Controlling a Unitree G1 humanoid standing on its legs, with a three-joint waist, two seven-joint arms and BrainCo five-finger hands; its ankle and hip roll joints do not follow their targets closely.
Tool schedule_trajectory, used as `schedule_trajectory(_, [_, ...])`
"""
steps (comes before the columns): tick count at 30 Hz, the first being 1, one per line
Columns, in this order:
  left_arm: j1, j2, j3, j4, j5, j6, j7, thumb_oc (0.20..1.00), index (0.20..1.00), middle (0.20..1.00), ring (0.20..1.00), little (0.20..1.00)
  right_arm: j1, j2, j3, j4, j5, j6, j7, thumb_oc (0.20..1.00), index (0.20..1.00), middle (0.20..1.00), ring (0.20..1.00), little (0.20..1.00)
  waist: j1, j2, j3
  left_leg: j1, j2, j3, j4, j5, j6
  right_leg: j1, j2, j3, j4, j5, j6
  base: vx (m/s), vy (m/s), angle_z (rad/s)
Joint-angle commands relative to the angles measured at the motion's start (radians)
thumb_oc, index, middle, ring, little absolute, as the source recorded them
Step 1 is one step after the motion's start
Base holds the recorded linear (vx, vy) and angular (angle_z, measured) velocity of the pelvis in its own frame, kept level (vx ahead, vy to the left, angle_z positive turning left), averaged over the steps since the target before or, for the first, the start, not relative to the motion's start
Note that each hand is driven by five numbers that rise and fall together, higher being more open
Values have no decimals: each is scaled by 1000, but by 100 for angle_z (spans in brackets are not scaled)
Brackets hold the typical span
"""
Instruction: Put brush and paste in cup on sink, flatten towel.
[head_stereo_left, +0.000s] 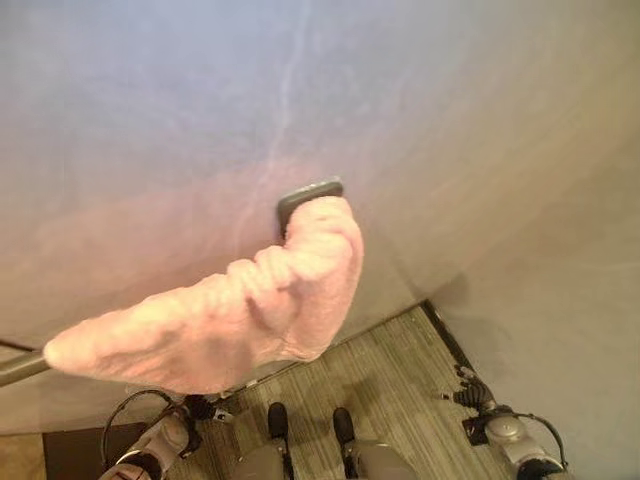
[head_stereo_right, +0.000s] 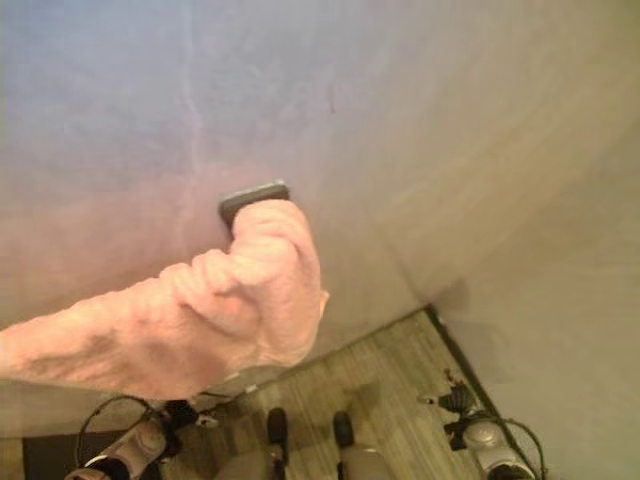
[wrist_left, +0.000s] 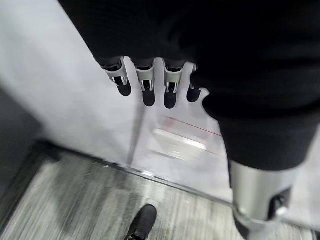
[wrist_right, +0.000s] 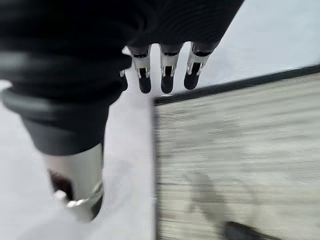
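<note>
A pink towel (head_stereo_left: 230, 320) hangs bunched and crumpled over a grey rail (head_stereo_left: 20, 368) on the wall. The rail's dark bracket (head_stereo_left: 308, 192) shows just above the towel's right end. My left hand (wrist_left: 148, 85) hangs low by the floor, well below the towel, with its fingers straight and nothing in them. My right hand (wrist_right: 167, 70) hangs the same way on the other side, fingers relaxed and empty, away from the towel.
A pale wall fills the space ahead and meets a second wall at a corner on the right. Grey wood-grain floor (head_stereo_left: 400, 370) with a dark baseboard (head_stereo_left: 445, 335) lies below. A small white plate (wrist_left: 172, 142) sits low on the wall.
</note>
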Motion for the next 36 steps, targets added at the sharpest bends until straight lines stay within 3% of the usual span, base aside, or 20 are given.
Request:
schedule_trajectory(1, [-10,12,14,5,-8,-14,11,1000,1000,1000,1000,1000,-21,-41,-7,-96,34,-40,-24,1000,1000,1000,1000,1000,27,-28,-38,-28,4,-49,145,-103,-66,-43,-8,-18,30,74,43,-90,-236,31])
schedule_trajectory(6, [11,6,30,-22,-22,-12,14,1000,1000,1000,1000,1000,-32,-83,-4,-210,20,-47,-34,1000,1000,1000,1000,1000,33,-30,-23,-32,20,-82,140,-74,-85,-25,19,-59,7,55,22,-60,-170,38])
schedule_trajectory(10, [39,6,28,-64,-21,-15,10,1000,1000,1000,1000,1000,-6,-99,-49,-261,51,-59,-42,1000,1000,1000,1000,1000,26,-16,-6,-42,40,-106,112,-20,-108,-21,33,-111,3,41,7,-84,-135,40])
schedule_trajectory(11, [30,-1,17,-81,-18,-11,8,1000,1000,1000,1000,1000,14,-96,-76,-255,72,-57,-46,1000,1000,1000,1000,1000,1,-7,5,-66,74,-7,114,9,-118,-23,16,-159,14,38,6,-99,-46,47])
schedule_trajectory(12, [30,-1,17,-81,-18,-11,8,1000,1000,1000,1000,1000,14,-96,-76,-255,72,-57,-46,1000,1000,1000,1000,1000,1,-7,5,-66,74,-8,114,9,-118,-23,16,-160,14,38,6,-160,-53,45])
schedule_trajectory(13, [32,-1,11,-105,-8,-13,4,1000,1000,1000,1000,1000,32,-99,-87,-265,66,-50,-52,1000,1000,1000,1000,1000,-14,-3,10,-60,97,58,144,-3,-121,-30,-1,-198,24,42,5,-76,-15,95])
schedule_trajectory(14, [42,5,7,-116,6,-17,6,1000,1000,1000,1000,1000,33,-97,-90,-268,70,-51,-54,1000,1000,1000,1000,1000,-11,-3,12,-44,82,24,172,-43,-117,-30,-4,-202,24,41,4,-81,-16,94])
schedule_trajectory(16, [58,12,8,-136,16,-23,3,1000,1000,1000,1000,1000,34,-96,-91,-271,69,-55,-57,1000,1000,1000,1000,1000,-11,0,2,-32,68,-7,172,-62,-117,-34,-8,-199,18,47,5,-23,37,56])
schedule_trajectory(17, [81,23,10,-176,31,-31,0,1000,1000,1000,1000,1000,35,-94,-102,-278,75,-63,-62,1000,1000,1000,1000,1000,-16,15,-16,-7,63,-46,131,-59,-121,-39,-13,-197,8,56,13,-11,71,14])
schedule_trajectory(21, [121,51,9,-237,54,-42,-12,1000,1000,1000,1000,1000,43,-94,-118,-287,84,-72,-66,1000,1000,1000,1000,1000,-15,41,-38,31,59,-44,57,-46,-117,-34,-25,-196,4,61,23,39,112,7])
schedule_trajectory(26, [171,146,24,-392,60,-74,-24,1000,1000,1000,1000,1000,34,-97,-124,-328,107,-84,-70,1000,1000,1000,1000,1000,0,57,-46,66,38,-35,12,-44,-107,-24,-58,-188,-19,89,42,-2,114,1])
schedule_trajectory(28, [204,238,46,-525,66,-106,-24,1000,1000,1000,1000,1000,18,-99,-124,-366,127,-99,-77,1000,1000,1000,1000,1000,11,57,-45,73,28,-29,-9,-40,-102,-29,-69,-178,-33,111,53,-45,108,-11])
schedule_trajectory(32, [240,331,76,-634,50,-154,-30,1000,1000,1000,1000,1000,19,-120,-122,-431,156,-123,-61,1000,1000,1000,1000,1000,18,51,-43,69,26,-28,-16,-39,-102,-35,-77,-174,-45,127,62,-53,40,-14])
schedule_trajectory(33, [255,413,64,-718,42,-196,-34,1000,1000,1000,1000,1000,24,-149,-116,-470,183,-141,-40,1000,1000,1000,1000,1000,23,47,-38,63,23,-28,-16,-40,-102,-42,-84,-173,-56,141,69,-71,24,-6])
schedule_trajectory(35, [256,415,65,-720,41,-196,-35,1000,1000,1000,1000,1000,25,-149,-116,-470,184,-141,-39,1000,1000,1000,1000,1000,23,47,-38,63,23,-27,-16,-40,-102,-42,-84,-172,-57,142,69,-25,8,-1])
schedule_trajectory(36, [287,508,66,-846,5,-237,-57,1000,1000,1000,1000,1000,21,-189,-90,-498,215,-155,2,1000,1000,1000,1000,1000,34,43,-37,62,21,-24,-16,-42,-102,-41,-87,-172,-73,155,74,-40,10,-1])
